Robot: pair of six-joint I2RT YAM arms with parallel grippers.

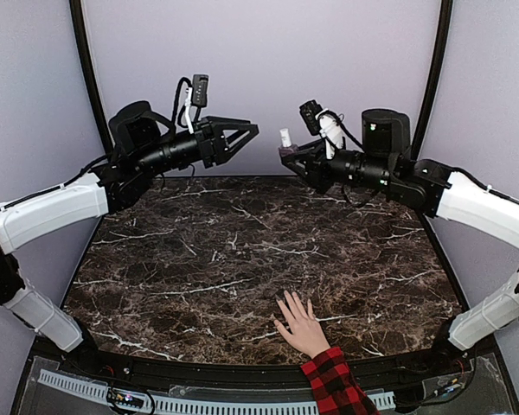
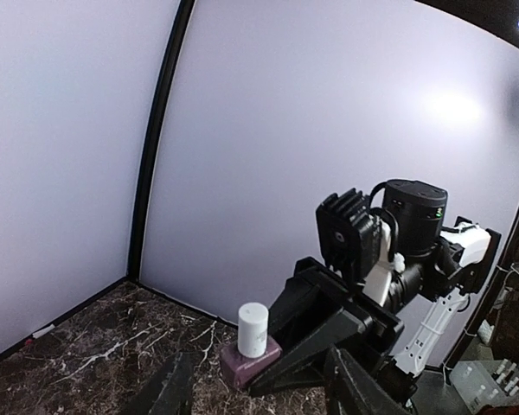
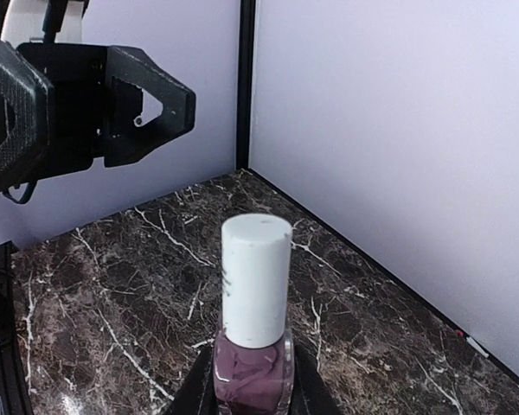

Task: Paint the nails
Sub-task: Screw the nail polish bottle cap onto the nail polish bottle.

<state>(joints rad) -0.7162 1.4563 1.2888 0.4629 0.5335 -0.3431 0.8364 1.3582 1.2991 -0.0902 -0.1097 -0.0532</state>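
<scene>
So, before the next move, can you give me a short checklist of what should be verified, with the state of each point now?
1. Grip on the polish bottle: ok. The right gripper is shut on its glass body and holds it upright above the table.
2. Is the white cap on the bottle? ok, it is in place.
3. Is the left gripper free? ok. It is open, empty and apart from the bottle.
4. Position of the hand: ok. It lies flat at the table's near edge, fingers spread.
5. State of the nails: cannot tell, they are too small to see.
</scene>
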